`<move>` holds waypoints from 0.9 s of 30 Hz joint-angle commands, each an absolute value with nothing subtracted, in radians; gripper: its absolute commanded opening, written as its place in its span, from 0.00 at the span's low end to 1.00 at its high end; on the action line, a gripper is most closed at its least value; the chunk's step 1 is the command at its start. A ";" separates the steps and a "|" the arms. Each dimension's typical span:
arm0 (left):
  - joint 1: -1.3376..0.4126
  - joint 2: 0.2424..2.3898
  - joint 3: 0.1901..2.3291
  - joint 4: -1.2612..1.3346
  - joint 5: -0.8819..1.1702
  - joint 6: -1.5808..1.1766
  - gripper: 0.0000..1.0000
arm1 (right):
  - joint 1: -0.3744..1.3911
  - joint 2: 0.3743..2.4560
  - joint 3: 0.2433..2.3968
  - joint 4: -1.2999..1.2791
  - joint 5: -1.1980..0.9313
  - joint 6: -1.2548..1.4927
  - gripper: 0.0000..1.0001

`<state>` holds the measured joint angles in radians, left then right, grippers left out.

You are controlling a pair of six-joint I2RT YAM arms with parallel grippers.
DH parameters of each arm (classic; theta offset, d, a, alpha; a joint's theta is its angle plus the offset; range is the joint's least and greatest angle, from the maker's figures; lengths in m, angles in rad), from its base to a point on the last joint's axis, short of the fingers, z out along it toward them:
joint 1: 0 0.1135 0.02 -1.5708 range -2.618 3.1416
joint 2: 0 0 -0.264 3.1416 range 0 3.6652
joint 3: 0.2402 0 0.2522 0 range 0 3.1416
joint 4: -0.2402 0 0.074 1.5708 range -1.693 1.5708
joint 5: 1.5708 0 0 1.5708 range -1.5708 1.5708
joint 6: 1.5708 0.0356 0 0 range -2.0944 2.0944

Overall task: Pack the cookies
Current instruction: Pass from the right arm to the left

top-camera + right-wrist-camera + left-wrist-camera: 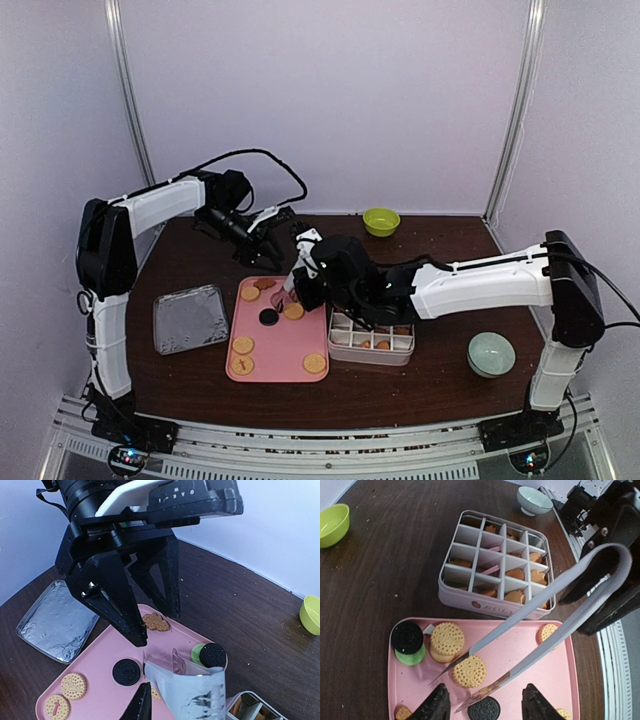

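A: From above, where are the cookies?
B: Small round golden-tan and black cookies (243,345) lie on the pink rectangular plastic tray (280,345) at centre frame; more sit in the pale divided tin box (370,356) just right of it.
A: And the arms?
B: The right gripper (297,283) is over the tray's upper edge; the left gripper (280,232) is further up the frame.
A: The left wrist view?
B: Its black fingers (434,706) stand apart at the bottom edge; silver metal tongs (530,610) slant in from the upper right; one golden cookie (469,671) lies between their tips; whether the blades press it I cannot tell.
A: The right wrist view?
B: The right fingers (142,706) are clamped on the tongs at the bottom; the left fingers (125,615) spread above the tray, beside a flower-shaped cookie (156,622); a shallow silver metal lid (55,620) lies at left.
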<state>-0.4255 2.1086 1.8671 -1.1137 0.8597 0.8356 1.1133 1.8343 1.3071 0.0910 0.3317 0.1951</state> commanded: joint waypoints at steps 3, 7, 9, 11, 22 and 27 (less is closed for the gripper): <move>-0.448 2.132 1.874 -1.171 0.980 1.000 0.47 | 1.117 1.793 1.347 0.066 0.310 0.204 0.20; -0.465 2.132 1.844 -1.195 0.962 1.058 0.40 | 1.114 1.790 1.348 0.065 0.300 0.201 0.19; -0.473 2.139 1.844 -1.194 0.960 1.064 0.36 | 1.112 1.788 1.346 0.063 0.293 0.200 0.19; -0.479 2.146 1.850 -1.195 0.963 1.063 0.32 | 1.109 1.788 1.347 0.065 0.287 0.202 0.19; -0.490 2.177 1.867 -1.215 0.984 1.076 0.17 | 1.099 1.784 1.352 0.067 0.234 0.200 0.20; -0.491 2.187 1.867 -1.245 0.998 1.098 0.00 | 1.091 1.772 1.341 0.079 0.184 0.217 0.30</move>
<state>-0.4858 2.1674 1.8553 -1.2259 0.9504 1.0916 1.0790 1.8206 1.3235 0.0643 0.2611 0.2039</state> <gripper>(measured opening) 0.016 0.267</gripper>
